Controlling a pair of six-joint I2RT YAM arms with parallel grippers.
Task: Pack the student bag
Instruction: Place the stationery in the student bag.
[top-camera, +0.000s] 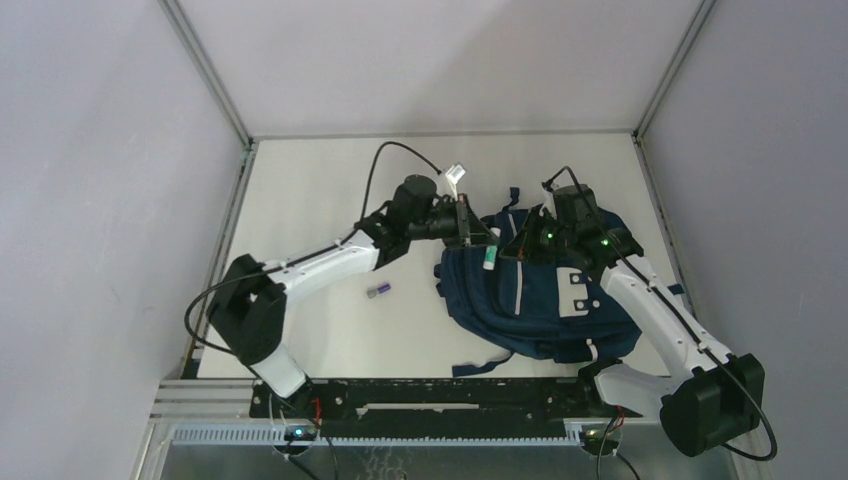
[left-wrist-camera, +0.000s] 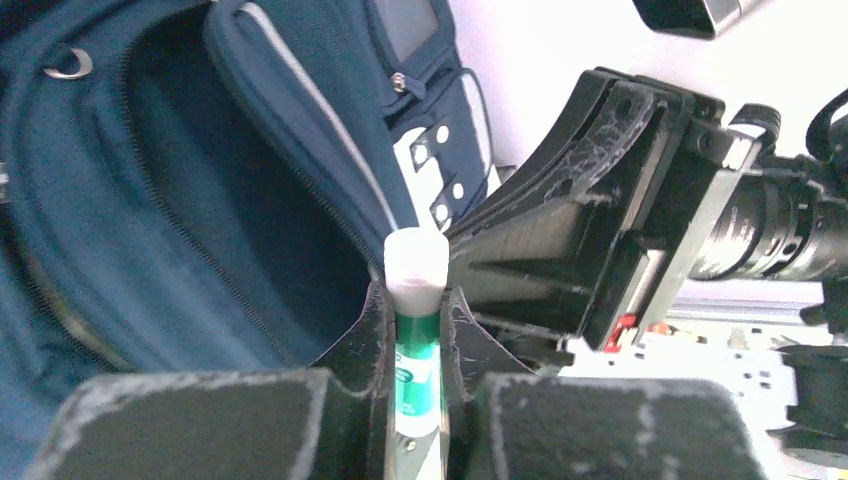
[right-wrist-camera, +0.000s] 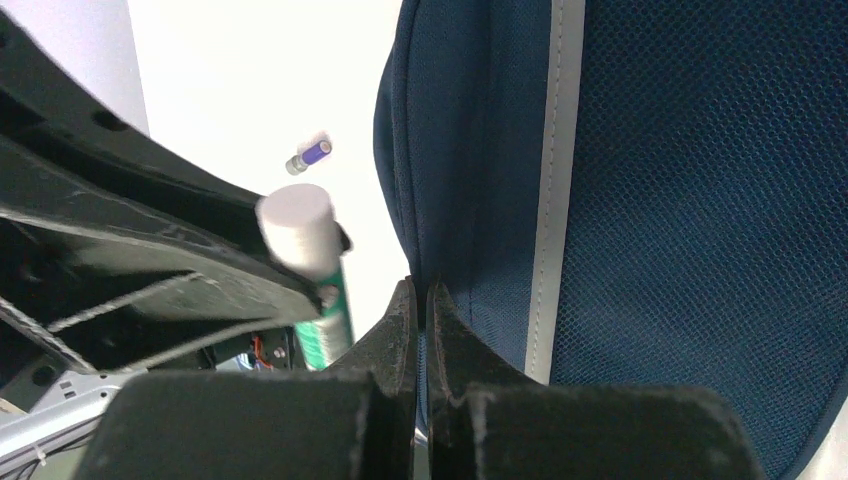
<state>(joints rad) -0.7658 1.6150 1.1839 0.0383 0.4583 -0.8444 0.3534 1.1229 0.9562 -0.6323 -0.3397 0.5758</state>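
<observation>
From above, the student bag (top-camera: 530, 310) lies on the right half of the table (top-camera: 320, 200), and both arms meet at its upper left edge. A small purple cylinder (top-camera: 378, 290) lies apart to its left. In the left wrist view, the left gripper (left-wrist-camera: 416, 305) clamps a green glue stick (left-wrist-camera: 417, 360) with a white cap, in front of the bag's open compartment. In the right wrist view, the right gripper (right-wrist-camera: 421, 300) is pinched tight on the bag's navy fabric edge.

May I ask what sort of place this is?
Probably a lab robot cell: plain grey walls on metal framing enclose a white table, with a left arm and right arm bolted to a rail.
</observation>
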